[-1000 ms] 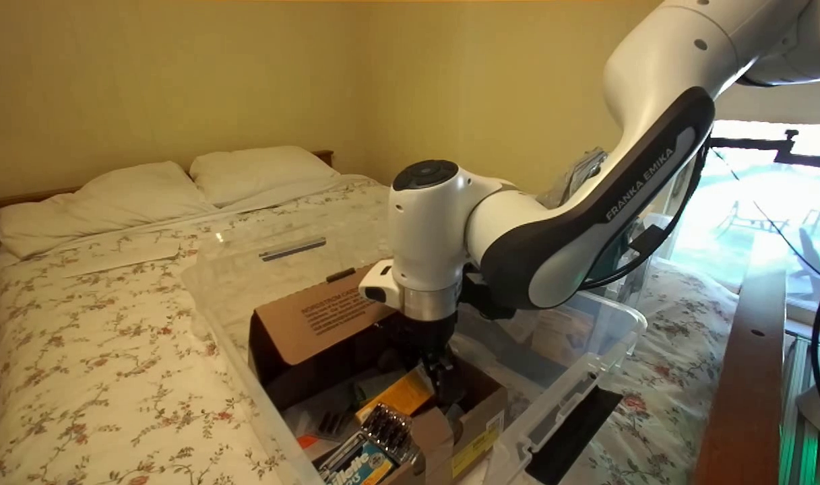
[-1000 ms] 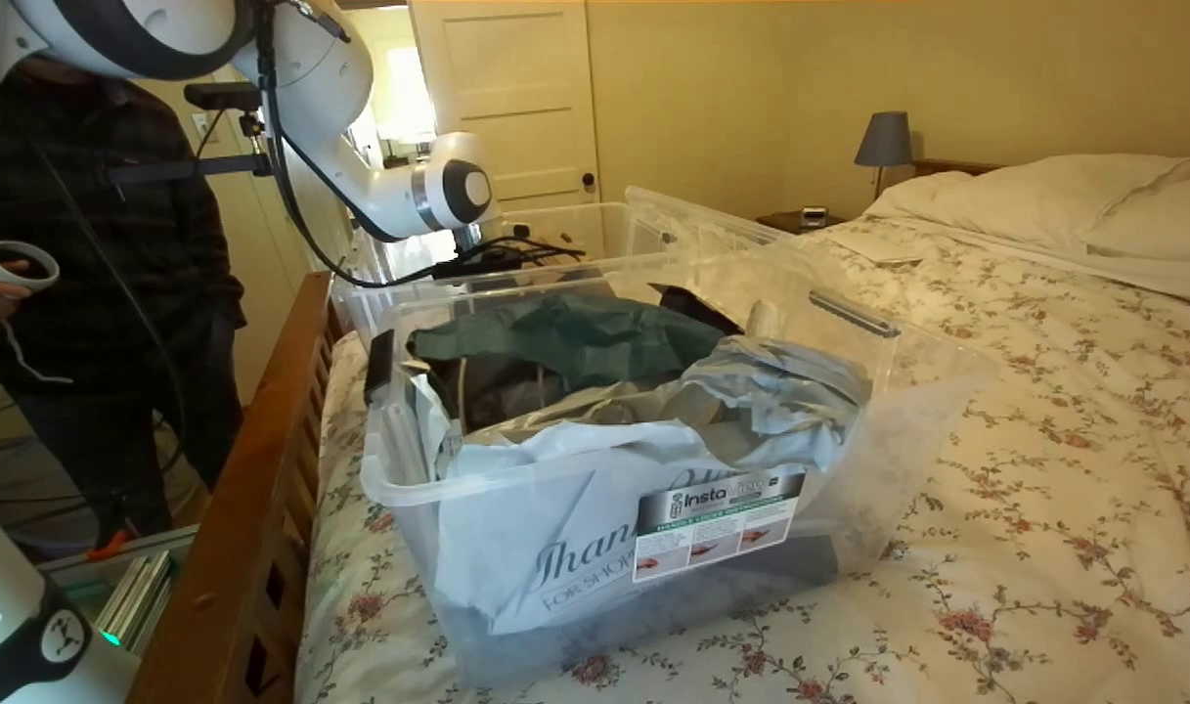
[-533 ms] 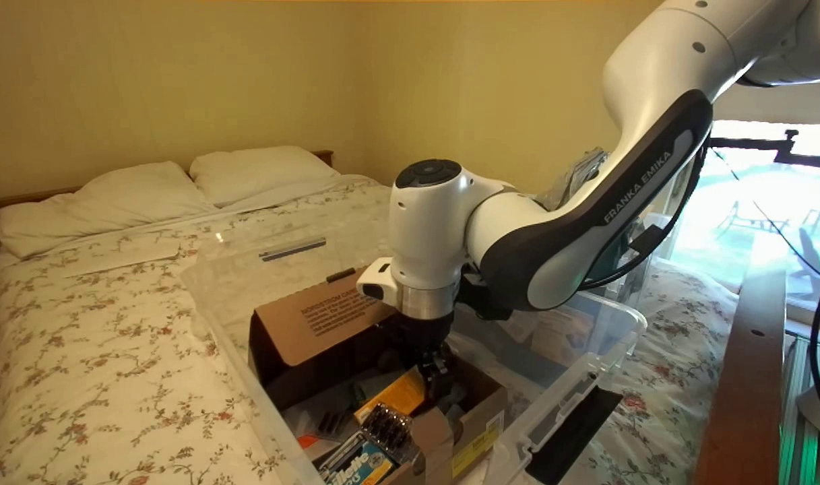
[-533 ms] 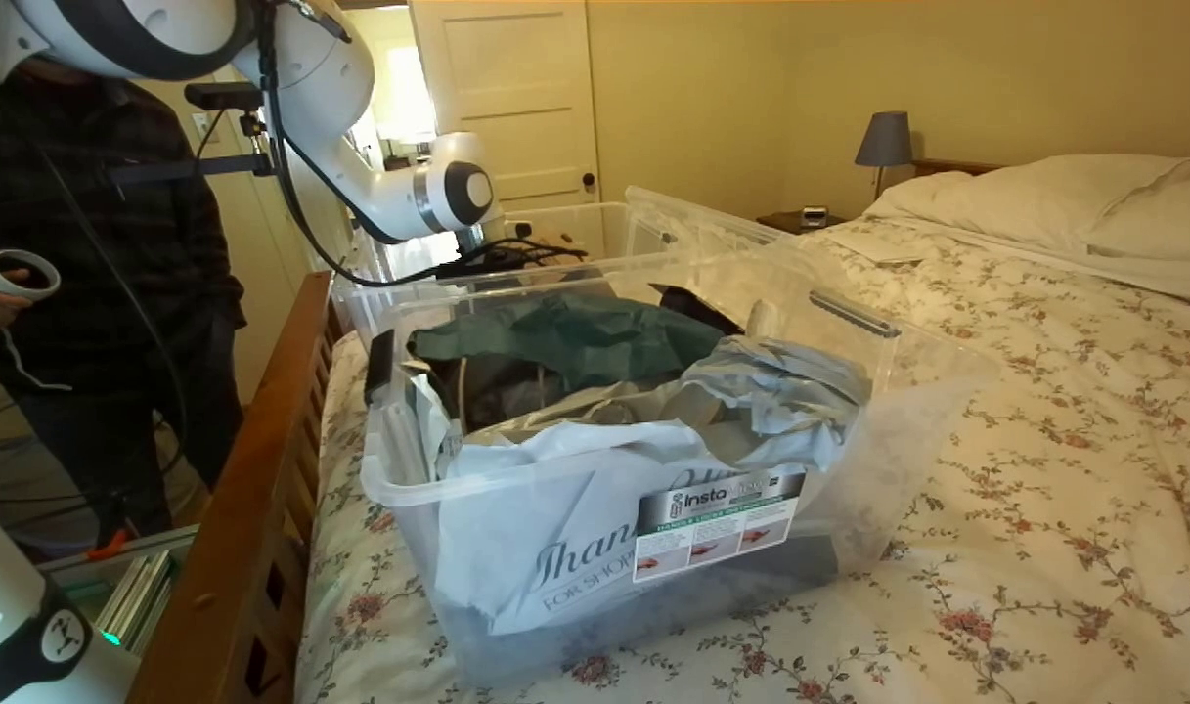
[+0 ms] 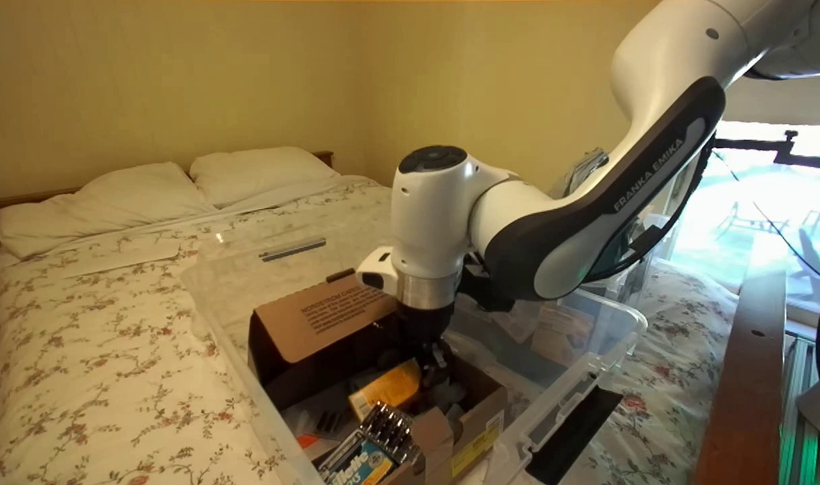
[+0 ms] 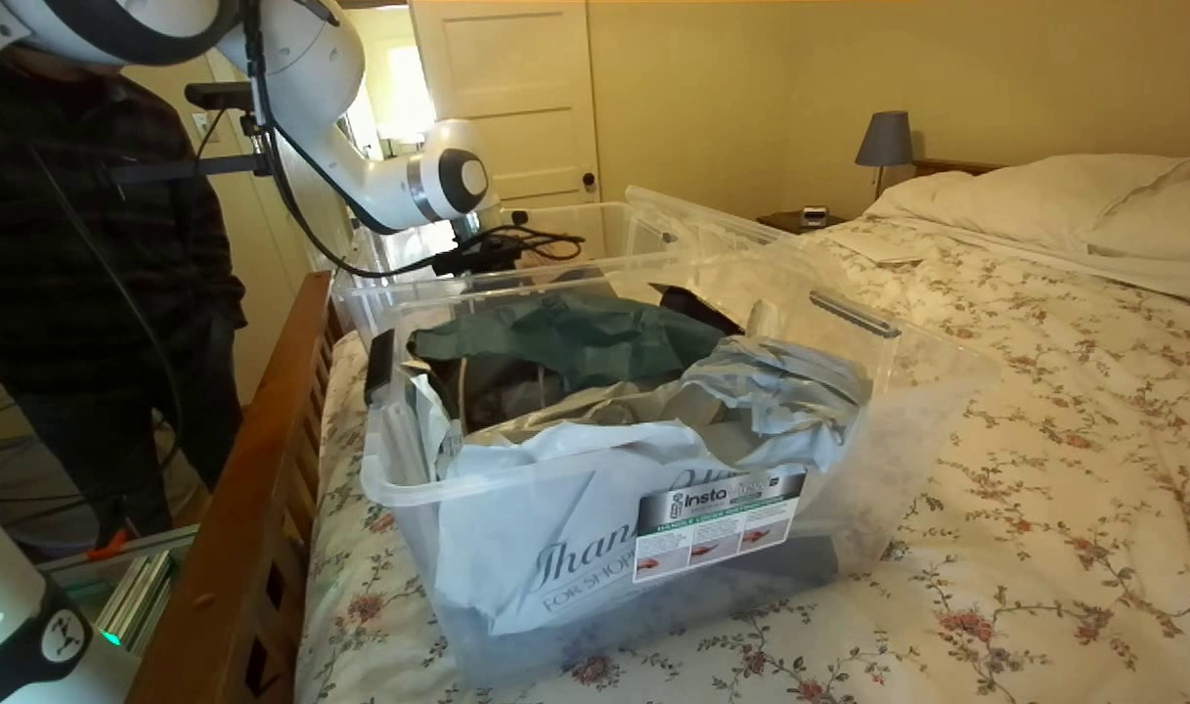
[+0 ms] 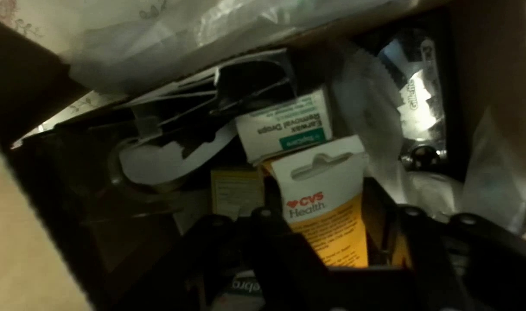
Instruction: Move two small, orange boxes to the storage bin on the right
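Pointing down into the cardboard box (image 5: 480, 416), the gripper (image 7: 318, 202) is clenched on an orange carton (image 7: 335, 226) marked CVS Health.

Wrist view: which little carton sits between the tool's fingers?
The orange-and-white CVS Health carton, the one with a hanging slot. The white-and-green Earwax Removal Drops box lies beyond the fingers.

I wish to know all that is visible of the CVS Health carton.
The CVS Health carton looks like cardboard: a white end with a hanging slot and red and dark lettering, then orange with dark print. It is tilted inside the brown cardboard box; the tool seems to grip it, hiding part of it.
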Tool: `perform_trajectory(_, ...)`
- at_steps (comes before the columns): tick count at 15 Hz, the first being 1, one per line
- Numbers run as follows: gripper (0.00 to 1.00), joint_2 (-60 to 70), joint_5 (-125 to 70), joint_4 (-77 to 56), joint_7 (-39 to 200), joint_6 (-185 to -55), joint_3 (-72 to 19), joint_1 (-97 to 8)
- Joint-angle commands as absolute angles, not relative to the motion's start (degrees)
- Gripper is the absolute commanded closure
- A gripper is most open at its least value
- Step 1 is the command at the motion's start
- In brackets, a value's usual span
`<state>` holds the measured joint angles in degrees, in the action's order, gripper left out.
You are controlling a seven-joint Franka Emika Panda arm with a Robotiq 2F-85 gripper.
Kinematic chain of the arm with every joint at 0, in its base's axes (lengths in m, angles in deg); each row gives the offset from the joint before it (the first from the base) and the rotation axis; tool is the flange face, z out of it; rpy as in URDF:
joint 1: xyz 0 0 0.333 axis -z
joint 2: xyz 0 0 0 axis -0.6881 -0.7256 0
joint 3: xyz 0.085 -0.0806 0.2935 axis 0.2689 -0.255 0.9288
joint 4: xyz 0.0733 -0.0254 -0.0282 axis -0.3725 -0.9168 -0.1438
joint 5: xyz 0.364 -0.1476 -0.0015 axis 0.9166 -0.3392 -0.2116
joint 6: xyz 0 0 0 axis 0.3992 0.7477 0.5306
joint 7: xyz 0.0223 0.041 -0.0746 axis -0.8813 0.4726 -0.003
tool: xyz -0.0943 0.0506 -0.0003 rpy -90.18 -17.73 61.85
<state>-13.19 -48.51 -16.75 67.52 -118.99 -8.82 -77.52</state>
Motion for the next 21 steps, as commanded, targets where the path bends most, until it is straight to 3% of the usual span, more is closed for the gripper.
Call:
perform_trajectory(1,0.77,-2.91,-49.73,-21.53,70.81,-115.92,-8.69,-78.8)
perform_trajectory(6,0.77,8.73,-50.83,-22.99,77.33,-94.71,-7.83,-80.38)
perform_trajectory(10,0.77,15.16,-55.62,-24.74,86.78,-85.28,-6.21,-79.92)
perform_trajectory(21,0.77,21.26,-54.06,-35.58,106.75,-82.05,-7.96,-64.94)
